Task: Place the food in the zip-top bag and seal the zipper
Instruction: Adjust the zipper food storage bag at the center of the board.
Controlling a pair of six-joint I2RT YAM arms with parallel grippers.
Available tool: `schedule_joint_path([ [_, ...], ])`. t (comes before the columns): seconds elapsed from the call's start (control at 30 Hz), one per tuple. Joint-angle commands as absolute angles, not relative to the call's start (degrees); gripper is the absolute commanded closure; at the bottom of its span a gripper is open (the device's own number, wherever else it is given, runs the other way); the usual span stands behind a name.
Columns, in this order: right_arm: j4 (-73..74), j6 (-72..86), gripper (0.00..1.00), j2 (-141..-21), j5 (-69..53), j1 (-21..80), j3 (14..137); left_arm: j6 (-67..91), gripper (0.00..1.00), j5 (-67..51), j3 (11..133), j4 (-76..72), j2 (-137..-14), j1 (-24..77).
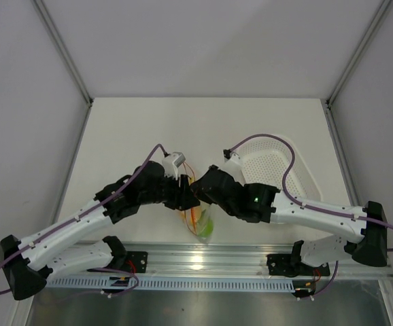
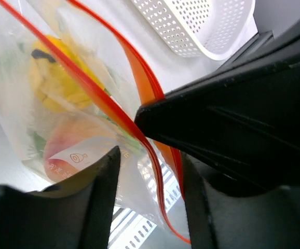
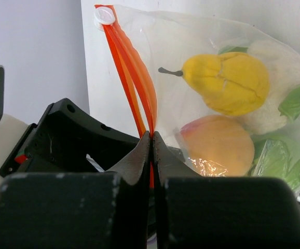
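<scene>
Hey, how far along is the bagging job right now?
Done: the yellow pear, orange fruit and green pieces sit inside the zip-top bag. In hand: the right pincer is shut on the zipper; the left pincer is open around the bag's edge. To do: beyond the pinch the zipper looks splayed, so sealing seems unfinished.

Couldn't read any actual text, only a tiny round printed mark [image 2: 77,156] on the zip-top bag [image 2: 72,78], too blurry.
</scene>
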State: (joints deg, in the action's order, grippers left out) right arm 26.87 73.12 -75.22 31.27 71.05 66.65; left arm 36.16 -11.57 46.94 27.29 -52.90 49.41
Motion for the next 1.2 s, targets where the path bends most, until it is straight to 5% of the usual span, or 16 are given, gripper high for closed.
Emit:
schedule_joint_path([
  [0.0, 27.51, 77.78, 1.0, -75.32, 35.94, 72.6, 69.26, 38.14, 0.52, -8.17, 46.67, 23.91, -54.05, 50.62],
  [0.13, 28.12, 78.14, 1.0, -74.97, 37.7, 73.21, 69.26, 38.23, 0.73, -8.7, 46.49, 23.2, -55.37, 50.89],
  [0.3, 29.01, 74.99, 0.68, -73.22, 39.11, 73.21, 68.73, 35.17, 0.99, -10.81, 47.46, 23.55, -55.72, 50.89],
  [0.53, 27.86, 59.11, 0.32, -64.26, 38.85, 72.25, 64.78, 26.38, 0.99, -11.69, 52.63, 31.02, -53.18, 50.63],
  [0.67, 27.6, 47.85, 0.01, -56.62, 34.38, 69.09, 59.96, 22.51, 0.99, -16.5, 54.14, 35.24, -51.07, 48.0],
  [0.9, 17.24, 26.12, 0.02, -42.81, 8.3, 57.23, 48.71, 19.07, 1.0, -36.45, 54.23, 34.63, -47.99, 42.02],
  [1.17, 9.76, 15.39, 0.06, -43.59, -17.99, 49.84, 45.18, 18.98, 0.99, -53.33, 51.68, 31.29, -43.95, 41.84],
])
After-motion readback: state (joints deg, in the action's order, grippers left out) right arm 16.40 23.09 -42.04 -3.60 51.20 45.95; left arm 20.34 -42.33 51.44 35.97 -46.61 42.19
